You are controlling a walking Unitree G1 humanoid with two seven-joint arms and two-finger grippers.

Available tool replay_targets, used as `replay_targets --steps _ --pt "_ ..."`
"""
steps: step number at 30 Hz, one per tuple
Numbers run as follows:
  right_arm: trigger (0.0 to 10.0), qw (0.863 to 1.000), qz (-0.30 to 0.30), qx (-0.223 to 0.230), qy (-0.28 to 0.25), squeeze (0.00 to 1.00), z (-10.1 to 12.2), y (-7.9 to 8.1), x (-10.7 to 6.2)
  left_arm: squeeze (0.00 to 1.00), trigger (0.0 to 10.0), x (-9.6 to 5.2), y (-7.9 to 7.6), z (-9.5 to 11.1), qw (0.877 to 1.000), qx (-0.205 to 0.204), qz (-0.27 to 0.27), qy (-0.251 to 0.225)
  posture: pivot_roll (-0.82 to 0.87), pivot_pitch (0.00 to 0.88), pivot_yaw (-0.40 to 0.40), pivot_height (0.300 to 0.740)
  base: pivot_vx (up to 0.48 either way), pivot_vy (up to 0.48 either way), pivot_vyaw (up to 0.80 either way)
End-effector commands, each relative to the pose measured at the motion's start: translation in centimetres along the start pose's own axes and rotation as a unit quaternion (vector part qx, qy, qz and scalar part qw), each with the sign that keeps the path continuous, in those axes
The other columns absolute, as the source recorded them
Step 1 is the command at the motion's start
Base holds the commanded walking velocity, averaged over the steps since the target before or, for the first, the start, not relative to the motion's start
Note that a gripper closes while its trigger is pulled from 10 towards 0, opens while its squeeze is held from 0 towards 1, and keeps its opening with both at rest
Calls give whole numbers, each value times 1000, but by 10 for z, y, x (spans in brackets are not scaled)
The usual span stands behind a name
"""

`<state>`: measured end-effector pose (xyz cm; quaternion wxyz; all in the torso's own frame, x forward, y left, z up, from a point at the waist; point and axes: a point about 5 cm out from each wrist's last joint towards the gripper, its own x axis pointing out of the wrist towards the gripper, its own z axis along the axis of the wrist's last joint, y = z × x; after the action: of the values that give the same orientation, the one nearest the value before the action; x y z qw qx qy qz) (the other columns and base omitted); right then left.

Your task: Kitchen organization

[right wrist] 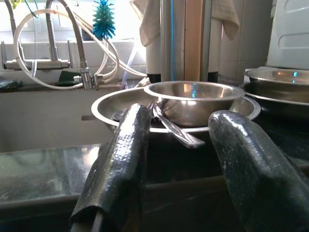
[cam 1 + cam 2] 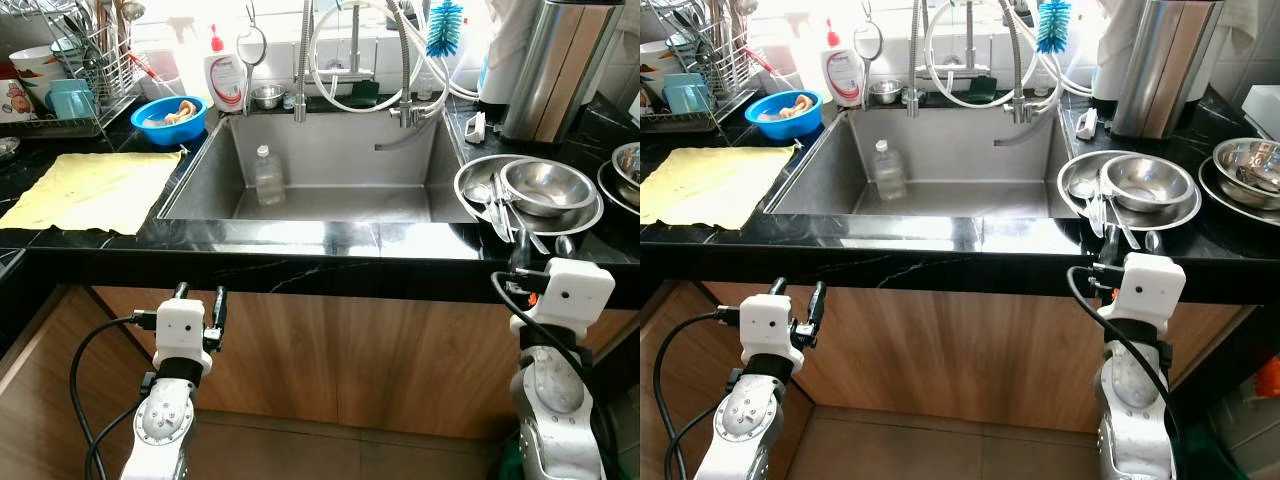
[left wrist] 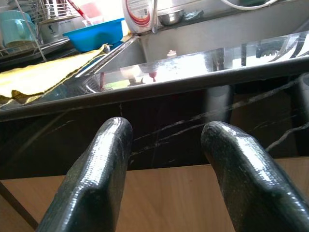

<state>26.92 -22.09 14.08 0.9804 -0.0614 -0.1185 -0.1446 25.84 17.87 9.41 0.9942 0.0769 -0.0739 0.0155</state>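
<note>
A steel sink is set in the black counter, and a clear plastic bottle stands in its basin. To the right a wide steel plate carries a steel bowl and several spoons. My left gripper is open below the counter's front edge, left of the sink, holding nothing. On the right, my right gripper is open at the counter edge just in front of the plate. Its fingers frame the steel bowl.
A yellow cloth lies on the counter at left. Behind it are a blue bowl, a dish soap bottle and a dish rack. More steel bowls and a tall steel canister stand at right. Wooden cabinet fronts lie below.
</note>
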Motion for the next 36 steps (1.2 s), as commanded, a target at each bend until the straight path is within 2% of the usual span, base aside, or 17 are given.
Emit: replay_targets --steps 1,12,26,36 --pt "10000 1000 2 4 0 0 1 1 1 0 10000 -3 4 -3 1000 6 6 9 -141 0 83 740 0 0 0" --pt "10000 1000 -8 23 12 0 0 2 5 0 10000 -6 3 -6 1000 12 1 14 -135 0 78 740 0 0 0" --pt "10000 999 -10 24 30 0 -4 5 13 0 10000 -6 1 -7 1000 10 -1 13 -133 0 73 740 0 0 0" --pt "10000 999 -2 23 33 0 -4 7 17 0 10000 4 -4 11 1000 -5 2 -26 -129 0 65 740 0 0 0"
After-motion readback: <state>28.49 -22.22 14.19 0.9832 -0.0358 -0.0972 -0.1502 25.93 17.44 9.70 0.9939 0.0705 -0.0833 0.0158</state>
